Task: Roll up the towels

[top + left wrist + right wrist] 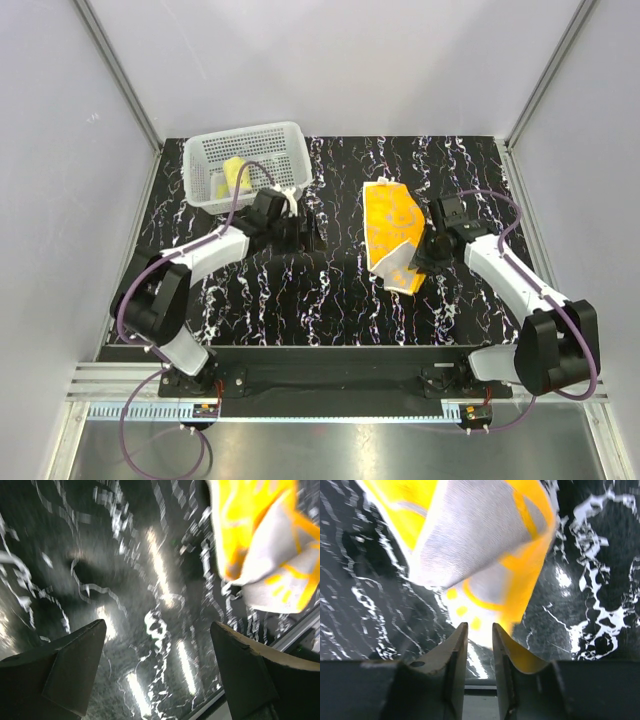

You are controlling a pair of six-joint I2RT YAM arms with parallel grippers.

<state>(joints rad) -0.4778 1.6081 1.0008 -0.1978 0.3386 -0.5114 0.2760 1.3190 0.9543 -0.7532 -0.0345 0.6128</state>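
Note:
The bright orange towel (392, 232) lies partly folded on the black marbled table, its paler back turned up at the near corner (485, 545). My right gripper (418, 258) sits at that near-right corner, open by a narrow gap (479, 626); the table shows between its fingers, and an orange edge lies against the outside of the right finger. The pale yellow towel (232, 178) rests inside the basket. My left gripper (300, 232) hovers wide open over bare table (157, 625), well left of the orange towel (250, 530), holding nothing.
A white plastic mesh basket (250, 135) stands at the back left, just behind the left gripper. Grey walls close in the table on three sides. The table's near edge shows as a pale strip (300, 630) in the left wrist view.

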